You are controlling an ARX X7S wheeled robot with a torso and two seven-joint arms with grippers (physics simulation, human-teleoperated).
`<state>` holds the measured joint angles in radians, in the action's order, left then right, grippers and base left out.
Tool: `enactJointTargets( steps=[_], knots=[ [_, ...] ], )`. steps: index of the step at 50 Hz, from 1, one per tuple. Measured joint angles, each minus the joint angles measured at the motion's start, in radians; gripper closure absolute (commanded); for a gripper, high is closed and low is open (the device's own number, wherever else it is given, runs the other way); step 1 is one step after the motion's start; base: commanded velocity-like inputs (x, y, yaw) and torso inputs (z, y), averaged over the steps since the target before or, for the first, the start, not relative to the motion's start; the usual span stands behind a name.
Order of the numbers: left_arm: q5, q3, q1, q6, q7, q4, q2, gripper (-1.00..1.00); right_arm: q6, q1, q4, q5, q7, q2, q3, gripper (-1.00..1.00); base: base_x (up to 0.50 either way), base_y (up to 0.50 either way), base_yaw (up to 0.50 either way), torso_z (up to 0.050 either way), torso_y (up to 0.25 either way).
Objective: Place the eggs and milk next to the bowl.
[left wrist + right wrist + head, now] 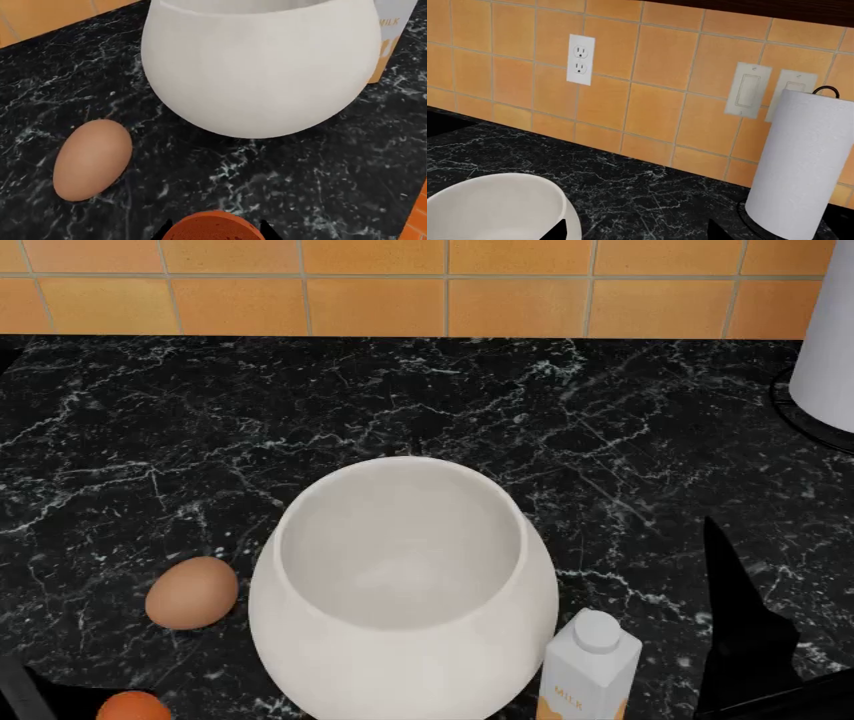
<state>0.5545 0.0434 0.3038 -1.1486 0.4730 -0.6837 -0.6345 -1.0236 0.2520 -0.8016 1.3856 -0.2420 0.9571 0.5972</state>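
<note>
The large white bowl stands on the black marble counter. The milk carton stands upright right against the bowl's right side; its edge shows behind the bowl in the left wrist view. The pale tan egg lies on the counter just left of the bowl, a little apart from it, and also shows in the left wrist view. My left gripper is shut on the orange-brown egg, low at the front left. My right gripper is open and empty, right of the bowl.
A tall white paper towel roll on a black base stands at the back right. An orange tiled wall with an outlet and light switches backs the counter.
</note>
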Motion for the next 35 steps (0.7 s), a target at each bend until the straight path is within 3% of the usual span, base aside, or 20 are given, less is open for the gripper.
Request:
enactJointTargets(
  steps=[10, 35],
  knots=[
    [-0.013, 0.102, 0.129, -0.056, -0.020, 0.035, 0.008, 1.00, 0.003, -0.006, -0.001, -0.001, 0.002, 0.000, 0.002, -1.00, 0.00, 0.00, 0.00, 0.000, 0.000],
    [-0.042, 0.252, 0.263, -0.079, -0.018, 0.108, 0.018, 1.00, 0.010, -0.023, -0.002, -0.007, 0.007, 0.000, 0.008, -1.00, 0.00, 0.00, 0.00, 0.000, 0.000]
  ],
)
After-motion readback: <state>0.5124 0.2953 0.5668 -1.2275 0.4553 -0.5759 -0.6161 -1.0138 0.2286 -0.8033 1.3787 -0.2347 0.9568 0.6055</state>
